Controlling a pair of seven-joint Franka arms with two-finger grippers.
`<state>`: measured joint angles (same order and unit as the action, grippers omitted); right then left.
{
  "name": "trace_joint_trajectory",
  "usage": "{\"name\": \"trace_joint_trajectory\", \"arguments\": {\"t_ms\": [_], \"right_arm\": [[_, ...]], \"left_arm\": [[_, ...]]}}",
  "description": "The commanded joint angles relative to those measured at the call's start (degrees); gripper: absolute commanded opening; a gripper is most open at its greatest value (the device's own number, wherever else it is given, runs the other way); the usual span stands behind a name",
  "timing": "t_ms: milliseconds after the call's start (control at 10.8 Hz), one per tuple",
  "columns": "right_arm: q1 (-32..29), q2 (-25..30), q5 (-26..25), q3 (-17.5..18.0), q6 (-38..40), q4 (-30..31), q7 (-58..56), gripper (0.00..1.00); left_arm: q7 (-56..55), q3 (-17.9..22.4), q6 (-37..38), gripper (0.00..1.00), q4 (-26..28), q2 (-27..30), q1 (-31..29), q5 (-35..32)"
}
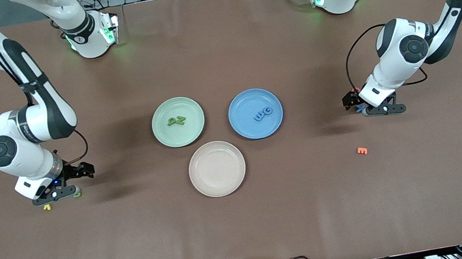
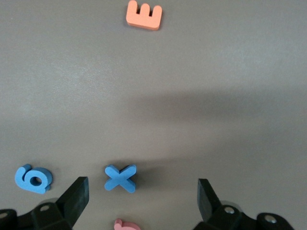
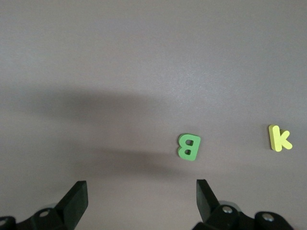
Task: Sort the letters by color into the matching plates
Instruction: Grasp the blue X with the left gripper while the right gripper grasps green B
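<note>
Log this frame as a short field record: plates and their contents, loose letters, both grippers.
green plate: two green letters in it
blue plate: two blue letters in it
beige plate: nothing in it
left gripper: open, low over a blue X; a blue letter and a pink letter lie close by
right gripper: open, low over the table near a green B and a yellow K
orange E: loose on the table, nearer the front camera than the left gripper
</note>
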<state>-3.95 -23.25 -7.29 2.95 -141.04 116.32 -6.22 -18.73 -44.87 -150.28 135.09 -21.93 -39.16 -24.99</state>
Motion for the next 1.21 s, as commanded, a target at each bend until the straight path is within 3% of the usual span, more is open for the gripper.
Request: {"name": "trace_joint_trajectory", "arguments": {"t_ms": [0,186,558,1116], "right_arm": [[-7.8,-2.49,-6.05,6.17,-2.74,-0.22,-0.55,1.0],[-13.69,-4.51,-8.52,10.83,-4.85,-0.31,-0.55,1.0],[-16.0,-8.21,-10.63,11.9,-9.33,-1.27,-0.2,1.0],[-17.05,-10.58,-12.57,12.34,-9.34,-4.25,0.07,1.0]], "left_arm": [[0.19,-0.48,-1.51,1.0,0.44,-2.49,-2.41,-7.69],[-0.6,-0.48,-1.69,1.0,0.27,-3.03,-3.12,-9.64],[-2.35,-0.13,-1.51,1.0,0.0,-3.91,-2.24,-10.25],[-7.46,1.98,-1.07,0.99,-0.7,-5.58,-0.57,-17.55]]}}
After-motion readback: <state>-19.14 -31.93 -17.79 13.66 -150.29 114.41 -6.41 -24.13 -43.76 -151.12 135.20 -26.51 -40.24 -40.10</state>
